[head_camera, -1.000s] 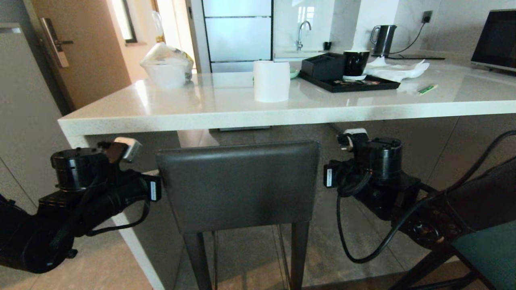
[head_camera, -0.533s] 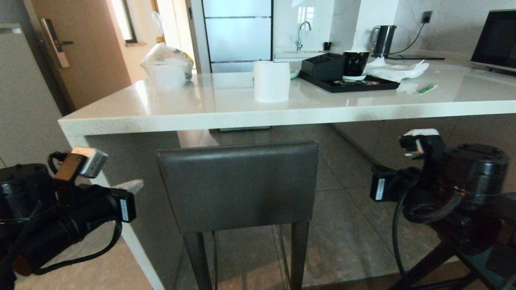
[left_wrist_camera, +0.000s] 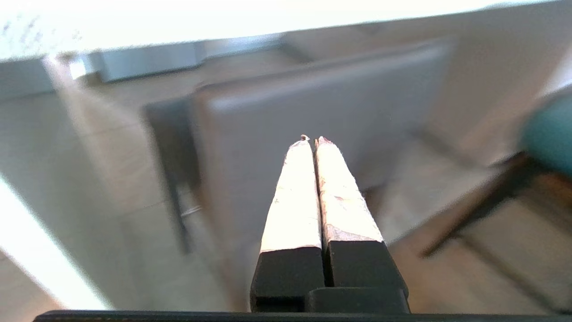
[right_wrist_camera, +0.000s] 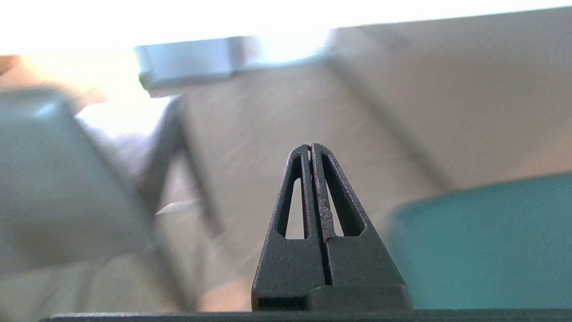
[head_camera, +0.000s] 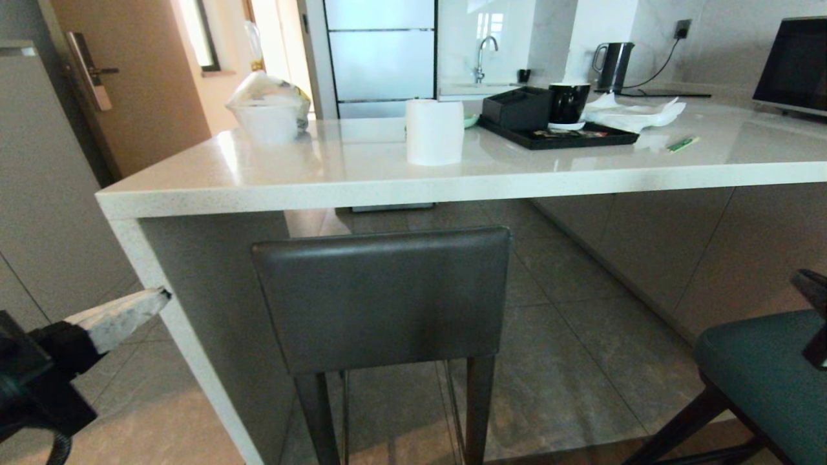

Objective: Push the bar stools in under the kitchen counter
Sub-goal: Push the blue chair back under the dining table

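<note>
We see grey stool tucked under table; teal stool out; left pincer, right pincer both pressed together, holding nothing.

We see a brown wooden door with a metal handle at the upper left. Frosted glass panels stand at top centre, bright with daylight. Grey floor tiles fill the lower frame, and pale cabinet fronts line the right.
</note>
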You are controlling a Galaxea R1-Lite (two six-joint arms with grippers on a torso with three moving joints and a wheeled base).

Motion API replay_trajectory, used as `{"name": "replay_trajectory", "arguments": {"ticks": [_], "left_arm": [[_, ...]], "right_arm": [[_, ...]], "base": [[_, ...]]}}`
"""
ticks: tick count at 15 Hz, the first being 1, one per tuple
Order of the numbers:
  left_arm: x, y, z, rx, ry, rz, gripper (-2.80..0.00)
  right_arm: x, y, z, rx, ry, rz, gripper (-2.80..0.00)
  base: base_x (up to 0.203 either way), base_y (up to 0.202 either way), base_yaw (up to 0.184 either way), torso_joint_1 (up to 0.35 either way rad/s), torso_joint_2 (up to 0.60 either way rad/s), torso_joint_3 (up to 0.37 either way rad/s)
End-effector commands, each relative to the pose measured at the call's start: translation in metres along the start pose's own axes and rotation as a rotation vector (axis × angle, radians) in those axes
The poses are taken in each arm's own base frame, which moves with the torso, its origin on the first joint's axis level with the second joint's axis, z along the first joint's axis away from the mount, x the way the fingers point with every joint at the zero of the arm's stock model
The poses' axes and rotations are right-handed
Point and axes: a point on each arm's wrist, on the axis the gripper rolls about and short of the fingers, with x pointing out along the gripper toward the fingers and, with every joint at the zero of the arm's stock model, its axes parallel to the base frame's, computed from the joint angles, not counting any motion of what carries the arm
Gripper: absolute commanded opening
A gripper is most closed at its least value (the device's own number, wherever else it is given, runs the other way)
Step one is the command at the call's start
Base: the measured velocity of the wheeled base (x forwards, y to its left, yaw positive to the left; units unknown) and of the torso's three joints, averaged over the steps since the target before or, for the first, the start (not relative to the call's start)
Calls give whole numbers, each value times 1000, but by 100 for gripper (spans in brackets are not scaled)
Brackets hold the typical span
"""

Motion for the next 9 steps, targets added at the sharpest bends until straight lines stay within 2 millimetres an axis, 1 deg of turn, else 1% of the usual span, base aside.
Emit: {"name": "replay_trajectory", "arguments": {"ticks": [1, 2, 4, 6, 7, 9], "left_arm": [[-50, -19, 11, -2, -69, -47, -280], [-68, -24, 9, -17, -63, -61, -280], [-98, -32, 6, -21, -81, -55, -280], [-121, -39, -4, 27, -90, 7, -280], [-128, -42, -8, 82, -80, 51, -280], [-129, -41, -6, 149, -87, 132, -280]], "right_arm": [[-35, -20, 9, 18, -135, -86, -280], [-46, -25, 6, -2, -158, -124, -280], [-69, -32, 0, -44, -193, -153, -280], [-92, -37, -9, -80, -208, -169, -280], [-104, -39, -17, -94, -200, -163, -280], [-126, -41, -33, -119, -178, -156, -280]], "base": [[0, 0, 0, 0, 0, 0], [0, 0, 0, 0, 0, 0], [0, 0, 0, 0, 0, 0], [0, 0, 0, 0, 0, 0], [0, 0, 0, 0, 0, 0], [0, 0, 0, 0, 0, 0]]}}
